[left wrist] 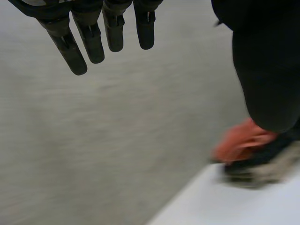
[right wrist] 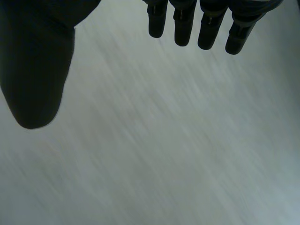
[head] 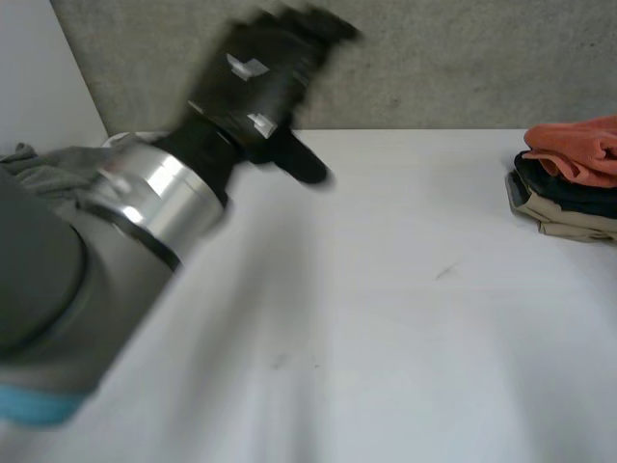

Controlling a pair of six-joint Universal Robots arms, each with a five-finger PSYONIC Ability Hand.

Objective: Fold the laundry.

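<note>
My left hand [head: 255, 92] is raised above the table's far left part, open, with straight fingers [left wrist: 89, 42] and its thumb spread; it holds nothing. At the table's right edge lies a stack of folded clothes: an orange piece [head: 578, 149] on top, a black one [head: 569, 193] under it, a beige one [head: 569, 222] at the bottom. The left wrist view has the same stack [left wrist: 243, 150] beyond the thumb. A crumpled grey garment [head: 43, 169] lies at the far left, partly hidden behind my left arm. My right hand [right wrist: 37, 61] is open and empty, its fingers [right wrist: 185, 23] straight.
The white table [head: 386, 309] stretches bare between the grey garment and the stack. A grey wall [head: 463, 58] runs behind its far edge. My left forearm [head: 87, 260] crosses the near left part of the table.
</note>
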